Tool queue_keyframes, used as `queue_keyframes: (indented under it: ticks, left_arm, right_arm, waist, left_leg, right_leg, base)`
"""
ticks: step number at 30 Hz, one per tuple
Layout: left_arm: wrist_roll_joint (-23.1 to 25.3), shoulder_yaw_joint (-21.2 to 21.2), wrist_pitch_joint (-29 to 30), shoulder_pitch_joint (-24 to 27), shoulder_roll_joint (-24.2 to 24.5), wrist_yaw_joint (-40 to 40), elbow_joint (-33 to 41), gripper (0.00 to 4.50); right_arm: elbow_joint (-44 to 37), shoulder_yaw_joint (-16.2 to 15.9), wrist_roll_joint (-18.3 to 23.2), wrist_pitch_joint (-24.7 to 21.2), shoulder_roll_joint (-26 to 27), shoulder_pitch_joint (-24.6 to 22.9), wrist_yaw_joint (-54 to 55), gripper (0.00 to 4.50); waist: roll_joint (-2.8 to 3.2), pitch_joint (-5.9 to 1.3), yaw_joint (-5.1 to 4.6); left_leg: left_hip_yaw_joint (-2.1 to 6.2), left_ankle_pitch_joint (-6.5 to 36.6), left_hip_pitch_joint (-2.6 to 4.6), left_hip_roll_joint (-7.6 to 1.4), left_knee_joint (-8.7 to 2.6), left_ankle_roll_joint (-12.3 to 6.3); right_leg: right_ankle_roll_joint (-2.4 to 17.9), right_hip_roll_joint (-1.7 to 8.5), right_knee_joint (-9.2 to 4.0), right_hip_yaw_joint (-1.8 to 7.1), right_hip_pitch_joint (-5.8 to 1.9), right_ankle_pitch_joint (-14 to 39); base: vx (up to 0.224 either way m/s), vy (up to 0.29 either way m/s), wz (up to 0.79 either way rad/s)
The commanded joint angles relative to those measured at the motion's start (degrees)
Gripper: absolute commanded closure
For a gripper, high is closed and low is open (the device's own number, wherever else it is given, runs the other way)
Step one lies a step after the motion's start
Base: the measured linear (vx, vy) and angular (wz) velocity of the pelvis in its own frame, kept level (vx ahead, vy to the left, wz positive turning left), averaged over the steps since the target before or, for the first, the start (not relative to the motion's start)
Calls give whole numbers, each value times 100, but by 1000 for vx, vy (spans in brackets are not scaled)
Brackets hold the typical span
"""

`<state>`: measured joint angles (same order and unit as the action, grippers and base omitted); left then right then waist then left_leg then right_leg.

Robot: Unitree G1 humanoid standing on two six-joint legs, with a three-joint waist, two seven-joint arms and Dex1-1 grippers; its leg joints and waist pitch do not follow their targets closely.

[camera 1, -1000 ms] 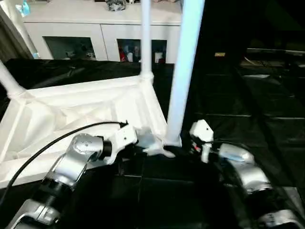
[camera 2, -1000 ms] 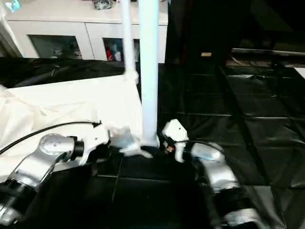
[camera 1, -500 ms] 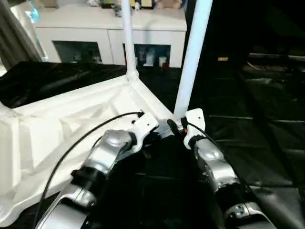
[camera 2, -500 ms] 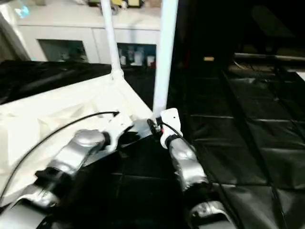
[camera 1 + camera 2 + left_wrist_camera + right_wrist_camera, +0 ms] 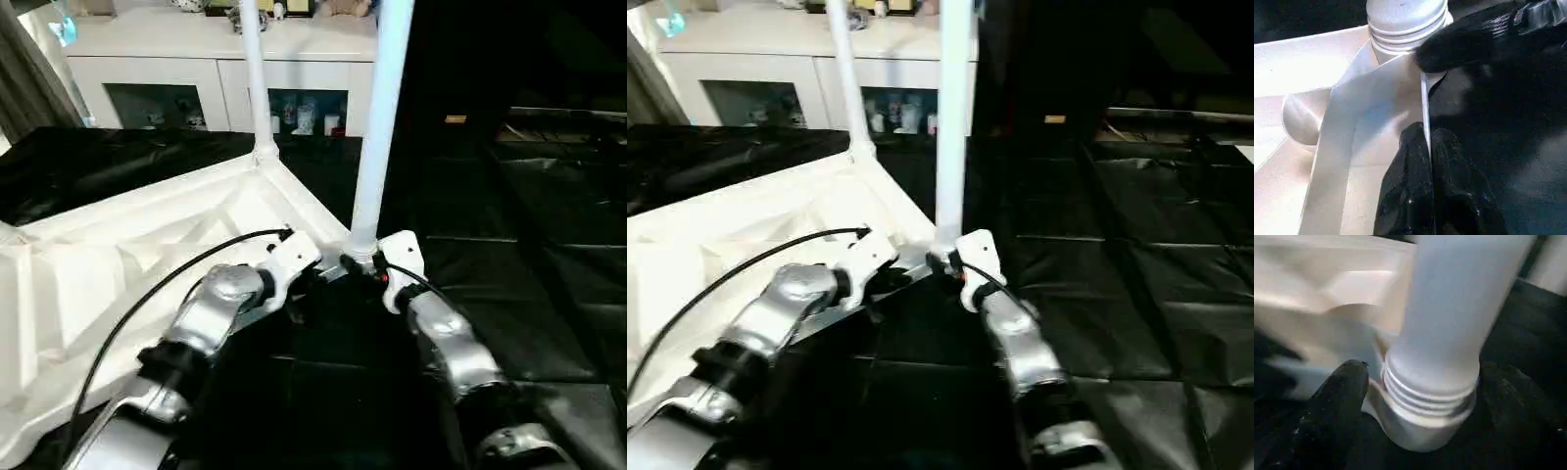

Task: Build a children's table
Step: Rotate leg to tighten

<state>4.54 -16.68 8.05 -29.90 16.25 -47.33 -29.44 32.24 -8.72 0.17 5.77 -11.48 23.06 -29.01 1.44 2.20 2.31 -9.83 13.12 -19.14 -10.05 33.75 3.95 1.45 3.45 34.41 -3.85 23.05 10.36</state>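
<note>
Right gripper (image 5: 1420, 396) now wider around leg (image 5: 377, 127), left gripper (image 5: 1427, 142) on rim (image 5: 1422, 103).

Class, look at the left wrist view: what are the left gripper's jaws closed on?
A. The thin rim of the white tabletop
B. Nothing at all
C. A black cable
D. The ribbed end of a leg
A: the left gripper has its jaws pinched either side of the thin edge of the tabletop rim, just short of the corner socket where a leg's ribbed end sits.
</note>
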Motion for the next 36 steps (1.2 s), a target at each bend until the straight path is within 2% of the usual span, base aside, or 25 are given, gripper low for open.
queue_keyframes:
  ticks: [1,3,4,5,9,11,14,20,21,23,25,28,30,36]
  left_arm:
    - [-150,-44,-303,230,171,-373,26,450]
    - [-310,-72,-462,377,338,-788,254,450]
    - [-312,-73,-460,380,342,-795,259,450]
    - [-359,-104,-484,447,433,-981,383,450]
    - [-567,-132,-557,577,561,-1442,662,450]
    - [-605,-158,-567,596,594,-1566,726,450]
    - [-694,-167,-516,621,613,-1755,845,450]
    - [-633,-156,-498,548,584,-1774,796,450]
    - [-632,-156,-498,548,584,-1774,795,450]
    - [-628,-146,-498,525,589,-1795,763,450]
    - [-619,-143,-495,518,595,-1792,759,450]
    - [-618,-146,-493,520,605,-1788,761,450]
    - [-623,-143,-483,540,615,-1789,790,450]
    - [-625,-133,-480,586,641,-1796,809,450]
  right_arm:
    - [-241,-97,61,321,-255,-33,-643,62]
    - [-420,-115,335,539,-574,-83,-1303,62]
    - [-425,-114,345,538,-579,-84,-1319,62]
    - [-564,-136,556,480,-717,-136,-1751,62]
    - [-772,-238,747,410,-953,-239,-2467,62]
    - [-777,-250,762,398,-982,-243,-2583,62]
    - [-702,-286,767,438,-1014,-227,-2737,62]
    - [-535,-355,685,448,-954,-179,-2793,62]
    - [-535,-355,685,447,-954,-179,-2794,80]
    - [-527,-336,676,418,-934,-173,-2818,80]
    - [-489,-346,628,427,-939,-156,-2802,109]
    - [-433,-333,646,410,-926,-130,-2784,122]
    - [-427,-302,681,397,-909,-120,-2778,155]
    - [-444,-295,695,382,-894,-135,-2830,174]
  waist:
    - [-141,-272,57]
    - [-133,-292,68]
    - [-134,-293,68]
    - [-130,-287,55]
    - [-115,-299,79]
    - [-110,-304,98]
    - [-109,-304,126]
    - [-99,-294,142]
    - [-103,-298,142]
    - [-102,-304,143]
    - [-104,-307,146]
    - [-113,-310,147]
    - [-108,-307,148]
    - [-120,-311,148]
  left_leg:
    - [86,646,-124,-267,-372,-604]
    - [82,529,-133,-274,-357,-653]
    - [81,504,-134,-275,-351,-688]
    - [77,477,-139,-278,-353,-729]
    - [78,366,-117,-317,-338,-853]
    - [64,306,-111,-302,-330,-869]
    - [65,252,-117,-303,-329,-842]
    - [66,416,-112,-297,-343,-683]
    - [67,386,-116,-295,-340,-677]
    - [68,331,-111,-297,-336,-694]
    - [68,291,-115,-295,-332,-708]
    - [68,256,-115,-295,-329,-724]
    - [66,277,-113,-297,-329,-727]
    - [67,231,-116,-295,-324,-742]
  right_leg:
    - [775,504,-496,314,-294,1994]
    - [947,501,-437,304,-308,1622]
    - [981,499,-429,306,-313,1513]
    - [1059,488,-415,303,-308,1386]
    - [1275,494,-360,309,-310,955]
    - [1344,487,-354,307,-307,858]
    - [1366,489,-342,304,-317,811]
    - [1282,489,-379,305,-324,1107]
    - [1273,485,-371,306,-328,1059]
    - [1284,483,-359,306,-327,957]
    - [1301,486,-349,306,-332,885]
    - [1318,486,-344,302,-335,845]
    - [1319,487,-348,301,-331,887]
    - [1307,486,-337,300,-334,861]
  base:
    - [0,0,0]
    - [0,0,0]
    - [0,0,0]
    - [0,0,0]
    - [0,0,0]
    - [0,0,0]
    - [0,0,0]
    - [0,0,0]
    - [0,0,0]
    - [0,0,0]
    - [0,0,0]
    - [0,0,0]
    - [0,0,0]
    - [0,0,0]
